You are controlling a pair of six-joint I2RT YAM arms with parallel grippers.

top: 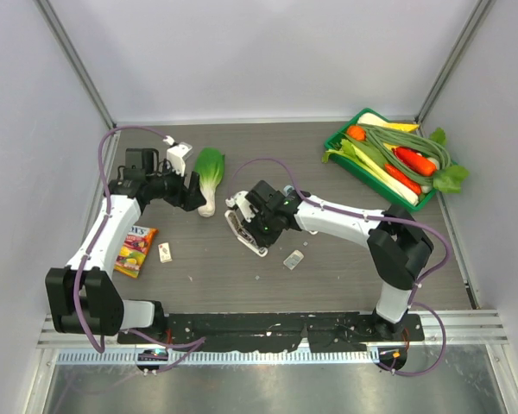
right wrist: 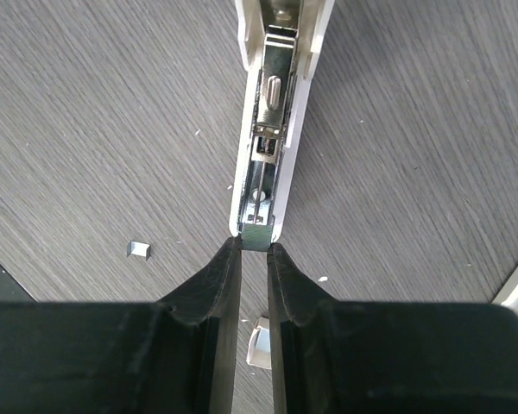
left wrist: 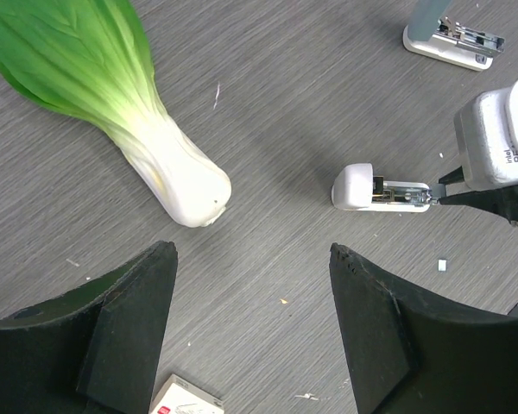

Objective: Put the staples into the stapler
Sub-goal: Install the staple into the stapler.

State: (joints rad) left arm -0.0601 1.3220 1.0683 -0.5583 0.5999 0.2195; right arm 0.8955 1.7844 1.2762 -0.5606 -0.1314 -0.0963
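Observation:
The stapler (top: 250,240) lies open on the dark table near the middle, its silvery channel facing up (right wrist: 268,129). My right gripper (top: 243,216) (right wrist: 255,246) is shut on the near end of that channel, with its fingertips (right wrist: 227,259) pinching a small strip of staples. The stapler's white rounded end (left wrist: 356,186) also shows in the left wrist view. The staples' packaging is a small whitish box lying flat to the left, and its corner (left wrist: 186,398) peeks in between my left fingers. My left gripper (top: 194,197) (left wrist: 252,248) hangs open over bare table beside the bok choy, holding nothing.
A bok choy (top: 210,172) (left wrist: 112,86) lies just by the left gripper. A colourful snack packet (top: 135,250) sits left of the staples' packaging. A small pale tray of staples lies right of the stapler. A green tray (top: 373,181) of vegetables stands back right. A loose staple bit (right wrist: 138,250) lies near the right fingers.

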